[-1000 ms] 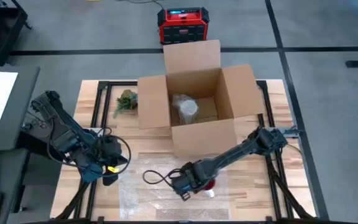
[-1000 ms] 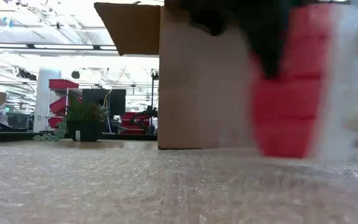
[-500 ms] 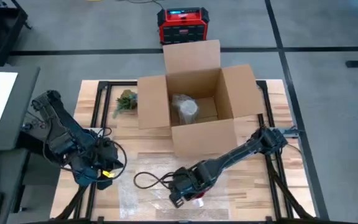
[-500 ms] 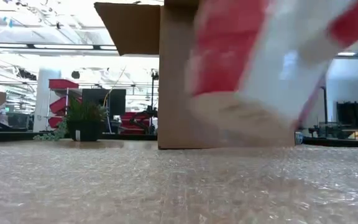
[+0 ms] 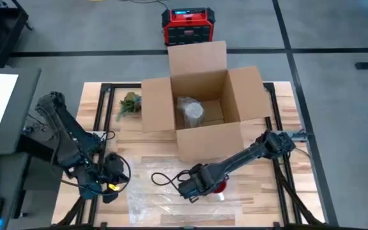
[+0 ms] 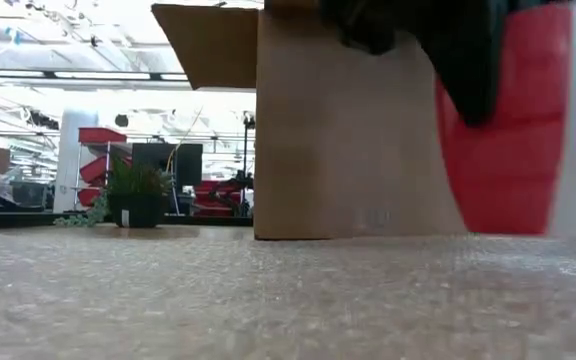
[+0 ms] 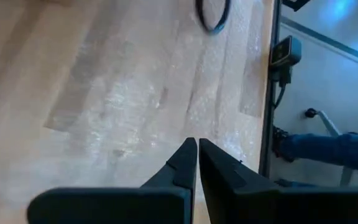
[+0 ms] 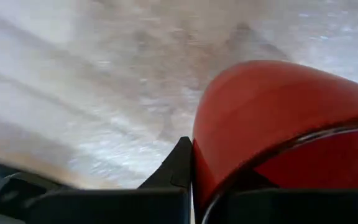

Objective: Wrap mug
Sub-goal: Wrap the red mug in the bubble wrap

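Over the bubble wrap, right gripper jaws clamp the red mug; left gripper jaws closed, empty.

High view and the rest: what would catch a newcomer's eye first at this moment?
The red mug stands out, held by the right tool over the bubble wrap sheet at the table's near middle; in the low view it fills the right side. Behind it sits the open cardboard box with a wrapped item inside. The left tool, fingers shut, hangs at the sheet's left edge.
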`<control>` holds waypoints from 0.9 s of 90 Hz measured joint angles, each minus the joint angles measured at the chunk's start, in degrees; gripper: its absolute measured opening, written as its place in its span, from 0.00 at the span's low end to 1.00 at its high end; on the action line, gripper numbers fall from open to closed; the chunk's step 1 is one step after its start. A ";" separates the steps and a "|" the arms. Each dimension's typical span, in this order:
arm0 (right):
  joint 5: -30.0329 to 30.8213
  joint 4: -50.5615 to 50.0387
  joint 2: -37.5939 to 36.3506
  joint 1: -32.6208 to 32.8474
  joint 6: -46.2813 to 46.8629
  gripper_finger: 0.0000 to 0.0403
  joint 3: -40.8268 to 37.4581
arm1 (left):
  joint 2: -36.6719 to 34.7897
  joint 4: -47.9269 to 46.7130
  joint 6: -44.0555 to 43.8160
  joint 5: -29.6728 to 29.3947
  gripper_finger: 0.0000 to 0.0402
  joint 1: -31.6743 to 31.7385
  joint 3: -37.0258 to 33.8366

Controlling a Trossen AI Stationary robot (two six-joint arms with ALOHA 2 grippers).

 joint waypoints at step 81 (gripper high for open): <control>-0.16 -7.00 1.15 2.15 4.66 0.00 0.57 | -5.94 -26.87 -22.79 9.58 0.00 1.59 -6.25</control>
